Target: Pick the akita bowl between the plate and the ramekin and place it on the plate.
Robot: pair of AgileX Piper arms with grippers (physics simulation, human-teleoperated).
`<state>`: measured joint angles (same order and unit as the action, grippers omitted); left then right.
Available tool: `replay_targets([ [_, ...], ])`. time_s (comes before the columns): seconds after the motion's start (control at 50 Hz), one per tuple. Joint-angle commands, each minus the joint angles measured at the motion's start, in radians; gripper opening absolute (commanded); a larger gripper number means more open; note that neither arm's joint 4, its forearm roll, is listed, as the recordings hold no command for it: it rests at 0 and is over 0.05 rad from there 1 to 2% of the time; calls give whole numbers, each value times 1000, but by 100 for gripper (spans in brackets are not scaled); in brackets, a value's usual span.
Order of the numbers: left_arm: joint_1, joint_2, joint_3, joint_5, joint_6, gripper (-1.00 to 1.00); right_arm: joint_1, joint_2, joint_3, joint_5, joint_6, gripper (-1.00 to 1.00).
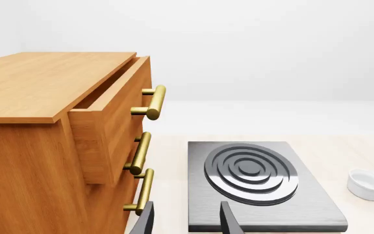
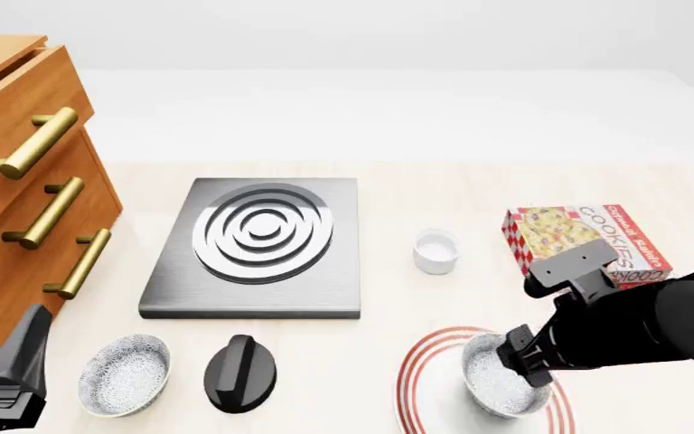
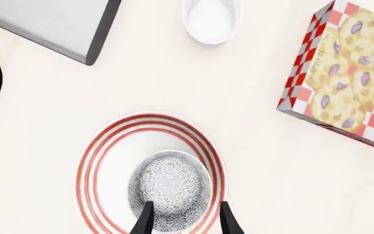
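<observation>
**Akita bowl on the plate, right pincer at its rim**

We see the akita bowl [image 3: 170,194] sitting upright inside the plate [image 3: 99,161], toward the side of the plate that is nearest to the arms. In the front view the bowl [image 2: 501,376] is partly covered by the right arm. The right pincer [image 3: 183,219] is directly above the bowl, and its two fingers [image 3: 144,220] stand apart with the near rim of the bowl between them. They look a little open, but we cannot tell for sure if they touch the rim or grip it.

The ramekin [image 2: 436,251] stands on the desk [image 2: 444,190] beyond the plate, well apart from it. A cookie box [image 2: 582,240] lies to the right of the ramekin.

The left pincer [image 1: 185,219] is open and holds nothing. It is low at the near left corner of the desk, beside a wooden drawer cabinet [image 2: 15,181] with its top drawer pulled out slightly. A stove plate [image 2: 260,240] lies in front of this pincer. Near it on the desk are a second speckled bowl [image 2: 123,372] and a black knob [image 2: 239,372].
</observation>
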<state>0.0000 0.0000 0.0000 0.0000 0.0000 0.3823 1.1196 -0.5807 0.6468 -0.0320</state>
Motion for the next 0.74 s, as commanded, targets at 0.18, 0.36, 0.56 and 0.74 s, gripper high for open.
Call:
replay_targets([
  [0.18, 0, 0, 0, 0, 0, 100, -96, -228, -236, 274, -99, 100],
  [0.36, 0, 0, 0, 0, 0, 100, -116, -586, -548, 278, -40, 100],
  [0.56, 0, 0, 0, 0, 0, 100, -200, -774, -563, 295, 7, 100],
  [0.74, 0, 0, 0, 0, 0, 100, -233, -821, -600, 307, -37, 100],
])
